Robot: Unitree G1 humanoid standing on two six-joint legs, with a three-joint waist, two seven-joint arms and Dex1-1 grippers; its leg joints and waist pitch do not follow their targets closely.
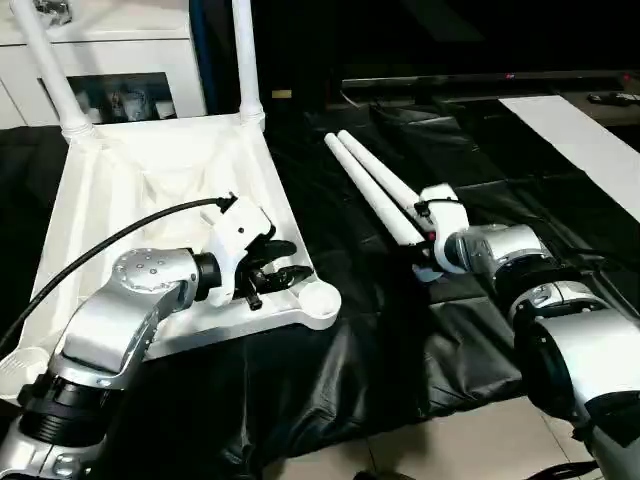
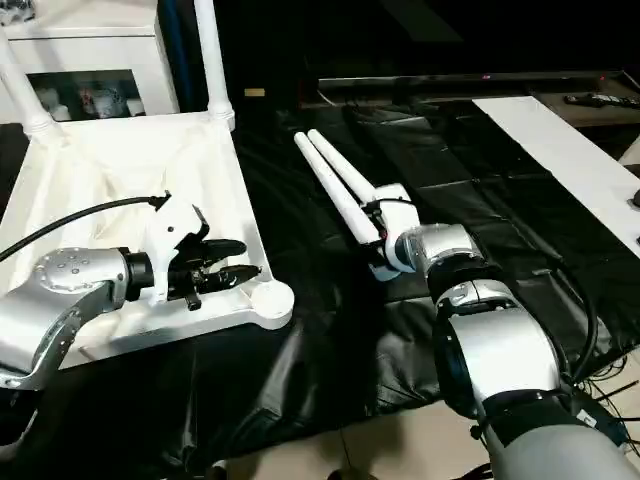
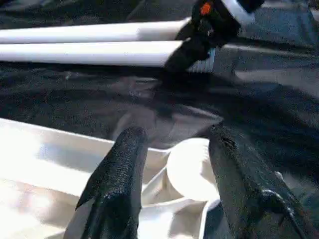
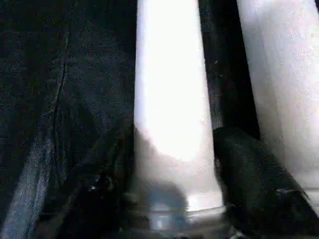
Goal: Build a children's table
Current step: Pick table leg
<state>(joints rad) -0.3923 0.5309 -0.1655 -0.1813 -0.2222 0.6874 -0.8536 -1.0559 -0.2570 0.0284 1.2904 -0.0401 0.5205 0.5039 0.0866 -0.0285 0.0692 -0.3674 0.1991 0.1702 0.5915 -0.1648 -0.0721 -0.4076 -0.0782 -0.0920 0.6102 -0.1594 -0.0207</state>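
**Children's table, half assembled: third leg being taken up**

Item 1. All-white plastic rectangular table top (image 1: 150, 190), lying upside down with its ribbed underside up, on the left of the black sheet-covered surface (image 1: 330, 370). Two white tapered tube legs already stand in the far corner sockets, the left one (image 1: 45, 70) leaning, the right one (image 1: 245, 60) upright. The round near-right corner socket (image 1: 318, 300) is empty.

Item 2. Two loose white tapered tube legs (image 1: 365, 180), lying side by side on the black sheet to the right of the top, their slim ends pointing far-left.

Item 3. Left pincer (image 1: 272, 268), black fingers spread and holding nothing, hovering over the near-right part of the top just beside the empty socket; the left wrist view looks between its fingers at that socket.

Item 4. Right pincer (image 4: 172, 164), at the near ends of the loose legs, its fingers set on either side of one leg (image 4: 169, 99) just above its collar and apparently pinching it.

Step in hand, as judged: pick-up of the third leg. The next move calls for lifting it clear of its neighbour, turning it upright and carrying it left to the empty near-right socket, with the left pincer placed to steady the top.

Surroundings. White cabinet (image 1: 110, 60) beyond the top, far left.
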